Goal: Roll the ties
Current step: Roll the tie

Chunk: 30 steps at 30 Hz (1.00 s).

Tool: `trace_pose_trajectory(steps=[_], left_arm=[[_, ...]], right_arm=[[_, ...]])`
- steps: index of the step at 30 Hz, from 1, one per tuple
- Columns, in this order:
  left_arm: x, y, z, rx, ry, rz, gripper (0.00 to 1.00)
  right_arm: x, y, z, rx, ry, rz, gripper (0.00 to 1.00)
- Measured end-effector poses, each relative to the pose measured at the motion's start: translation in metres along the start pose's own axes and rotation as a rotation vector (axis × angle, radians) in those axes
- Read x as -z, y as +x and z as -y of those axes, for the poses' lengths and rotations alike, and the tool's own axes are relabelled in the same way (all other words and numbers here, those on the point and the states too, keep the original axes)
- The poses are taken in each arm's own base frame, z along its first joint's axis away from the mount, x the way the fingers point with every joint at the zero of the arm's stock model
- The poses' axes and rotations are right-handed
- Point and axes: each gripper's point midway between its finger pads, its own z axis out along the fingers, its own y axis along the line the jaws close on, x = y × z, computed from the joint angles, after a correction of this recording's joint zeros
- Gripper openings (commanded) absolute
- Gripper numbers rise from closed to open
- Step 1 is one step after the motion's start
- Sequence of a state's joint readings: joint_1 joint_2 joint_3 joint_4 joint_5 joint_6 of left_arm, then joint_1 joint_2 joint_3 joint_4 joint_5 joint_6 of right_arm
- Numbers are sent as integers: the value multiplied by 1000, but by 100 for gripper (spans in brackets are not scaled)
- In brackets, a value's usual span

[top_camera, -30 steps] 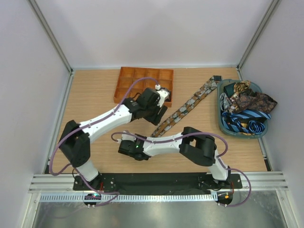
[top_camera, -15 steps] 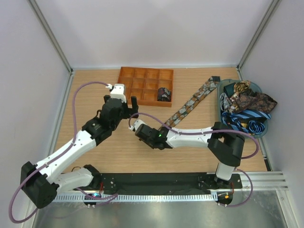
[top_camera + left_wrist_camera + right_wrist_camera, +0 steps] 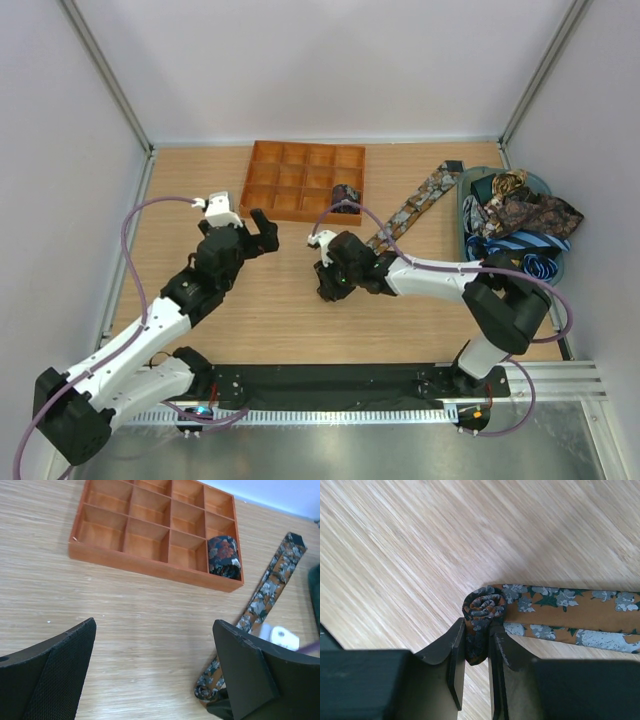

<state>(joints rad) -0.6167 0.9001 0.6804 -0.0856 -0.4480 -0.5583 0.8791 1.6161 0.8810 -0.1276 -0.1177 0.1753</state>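
A brown flowered tie [image 3: 410,210] lies flat and slanted on the wooden table, its far end at the bin. Its near end is wound into a small coil [image 3: 484,607], and my right gripper [image 3: 479,630] is shut on that coil, low over the table [image 3: 333,283]. A rolled tie [image 3: 223,555] stands in the right front cell of the orange tray [image 3: 125,560], also visible from above [image 3: 345,195]. My left gripper [image 3: 154,627] hangs open and empty over bare wood left of the tie [image 3: 247,224], in front of the tray.
A teal bin [image 3: 467,250] at the right edge holds a heap of loose ties [image 3: 520,215], patterned brown and striped blue. The tray's other cells [image 3: 290,170] hold nothing. White walls with metal rails close in the table at the back and sides.
My left gripper has opened, drawn back left from the tray and left the rolled tie in its cell. My right gripper has stayed nearly in place, still shut on the flat tie's near end.
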Motion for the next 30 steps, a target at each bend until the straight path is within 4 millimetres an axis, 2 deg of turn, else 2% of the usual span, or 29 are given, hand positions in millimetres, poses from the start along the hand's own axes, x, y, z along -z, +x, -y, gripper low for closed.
trace_pose_trajectory(steps=[7, 15, 23, 26, 30], left_arm=[[-10, 39, 12, -78, 118, -90, 100], [-23, 81, 36, -201, 282, -208, 100], [-12, 145, 71, -470, 534, -309, 100], [-11, 169, 76, -563, 596, -378, 100], [-19, 187, 81, -646, 633, -432, 100]], right_arm=[[4, -4, 16, -172, -146, 9, 20], [-3, -2, 31, -338, -282, 2, 19], [-10, 1, 41, -445, -374, -10, 19], [-11, 1, 41, -457, -398, -10, 19], [-12, 1, 40, -460, -423, -7, 19]])
